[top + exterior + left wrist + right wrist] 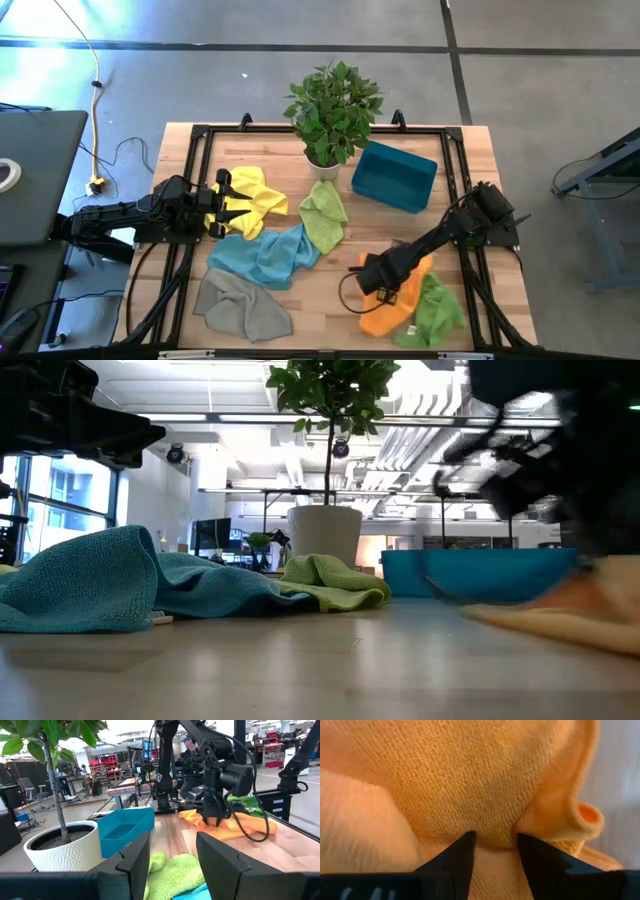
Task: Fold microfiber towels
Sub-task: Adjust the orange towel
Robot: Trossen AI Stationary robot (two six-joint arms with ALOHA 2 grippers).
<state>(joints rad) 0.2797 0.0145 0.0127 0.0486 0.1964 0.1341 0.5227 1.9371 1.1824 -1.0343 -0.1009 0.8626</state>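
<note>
The microfiber towels lie crumpled and unfolded across the table (pixel 480 150): the yellow towel (pixel 258 197) toward the left edge, a green towel (pixel 325 215) near the middle beside the potted plant (pixel 330 115), the light blue towel (pixel 268 255) below them, the grey towel (pixel 240 305) at the front edge, and the orange towel (pixel 385 310) overlapping a second green towel (pixel 440 308) by the front right corner. A teal bin (pixel 393 178) sits toward the back edge.

The right gripper (pixel 495 847) is pressed down into the orange towel, its jaws parted with a ridge of cloth bunched between them; whether they have pinched it yet I cannot tell. The left gripper (pixel 222 203) hovers over the yellow towel with its jaws partly open, holding nothing.

These cloths look light, limp and grippy, so they should drape and sag when lifted. A corner or hem is probably the best hold, since a mid-cloth pinch would likely raise a lump.

The orange towel's corners are hard to find: its edges curl under, and the right arm covers part of it. From table height, the right gripper is only a blur.
</note>
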